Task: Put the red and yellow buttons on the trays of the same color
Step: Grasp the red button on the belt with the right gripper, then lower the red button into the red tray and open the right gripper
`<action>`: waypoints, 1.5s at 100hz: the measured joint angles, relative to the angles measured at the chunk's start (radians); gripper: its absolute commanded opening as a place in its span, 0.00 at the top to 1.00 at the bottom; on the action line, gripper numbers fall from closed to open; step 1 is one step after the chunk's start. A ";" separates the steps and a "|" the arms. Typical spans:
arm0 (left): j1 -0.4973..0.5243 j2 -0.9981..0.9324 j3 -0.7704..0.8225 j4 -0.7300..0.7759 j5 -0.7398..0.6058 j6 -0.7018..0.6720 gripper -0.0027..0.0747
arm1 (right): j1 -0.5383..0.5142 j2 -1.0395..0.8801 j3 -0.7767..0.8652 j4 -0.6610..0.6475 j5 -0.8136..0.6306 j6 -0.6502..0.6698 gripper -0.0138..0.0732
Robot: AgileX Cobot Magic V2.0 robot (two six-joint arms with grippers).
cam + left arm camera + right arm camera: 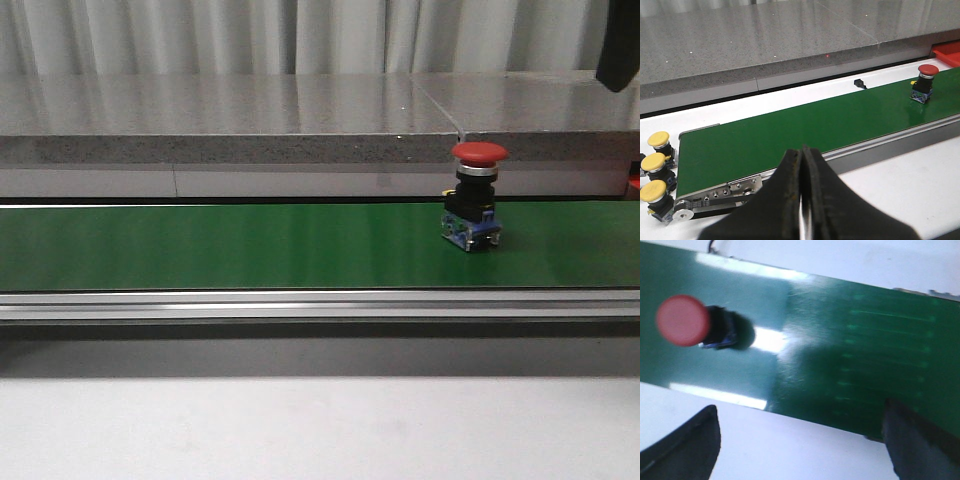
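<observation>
Belt: you've got a green conveyor belt (230, 245) running across.
Ledge: grey stone counter (220, 115) behind it.
Backdrop: curtain (300, 35), pale.

The left gripper (802, 200) has its two dark fingers pressed together, with only a thin seam between the tips, and it holds nothing. The right gripper (800, 440) points steeply downward with its fingers (687, 445) spread wide apart, nothing between them. In the front view a dark shape at the upper right edge is probably part of the right arm (620, 45)
</observation>
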 measured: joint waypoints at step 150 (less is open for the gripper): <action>0.000 0.000 0.000 0.000 0.000 0.000 0.99 | -0.129 0.268 -0.287 0.033 -0.079 -0.142 0.72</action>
